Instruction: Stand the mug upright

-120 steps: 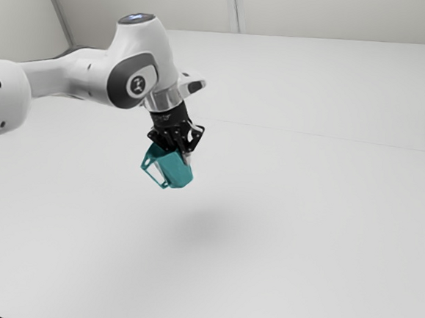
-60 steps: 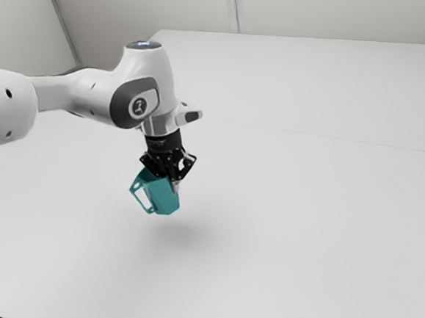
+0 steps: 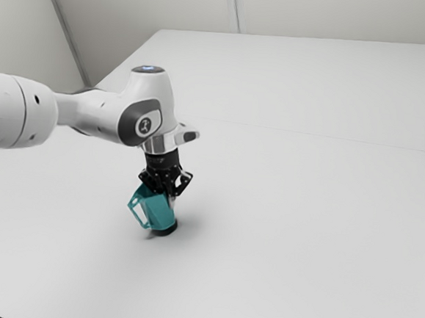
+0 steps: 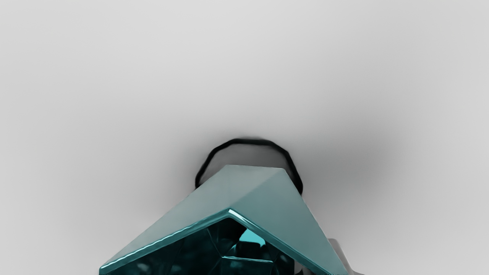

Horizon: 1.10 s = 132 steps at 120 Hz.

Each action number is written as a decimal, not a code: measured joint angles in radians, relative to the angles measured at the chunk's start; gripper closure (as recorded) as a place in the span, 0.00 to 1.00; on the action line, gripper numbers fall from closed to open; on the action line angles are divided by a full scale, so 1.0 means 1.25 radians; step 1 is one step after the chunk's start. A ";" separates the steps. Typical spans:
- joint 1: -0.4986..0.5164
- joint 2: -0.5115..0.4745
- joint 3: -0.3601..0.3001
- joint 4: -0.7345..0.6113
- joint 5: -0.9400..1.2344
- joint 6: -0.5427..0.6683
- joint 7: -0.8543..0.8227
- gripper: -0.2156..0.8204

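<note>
The teal faceted mug stands nearly upright, leaning slightly, its handle toward the exterior view's left. Its base is at or just above the table; contact cannot be told. My gripper comes down from above and is shut on the mug's wall. In the wrist view, the gripper has one finger outside the wall and part of the other inside the rim, beside the open mouth of the mug. The lower parts of the fingers are partly hidden.
A dark ring-like patch surrounds the mug's base on the white surface; whether it is shadow cannot be told. A pale wall rises behind the table, and a thin dark line crosses the exterior view's lower left corner.
My hand has come down with the mug held, and the mug's lean has lessened. The dark patch now shows directly under its base, where before there was a softer shadow farther off.
</note>
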 joint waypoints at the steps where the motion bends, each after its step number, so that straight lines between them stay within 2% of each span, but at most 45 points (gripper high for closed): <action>1: 0.000 0.001 0.000 -0.001 0.000 0.001 0.000 0.96; 25: 0.010 0.007 0.000 -0.020 0.000 0.032 0.002 0.96; 49: 0.010 -0.010 0.000 -0.020 -0.004 0.036 0.007 0.55; 59: 0.009 -0.035 0.000 -0.020 -0.002 0.035 0.008 0.44; 71: 0.009 -0.064 0.000 -0.019 0.003 0.029 0.010 0.35; 92: 0.009 -0.107 0.000 -0.005 0.006 0.019 0.012 0.27; 132: 0.012 -0.105 -0.004 0.210 0.053 -0.081 0.061 0.22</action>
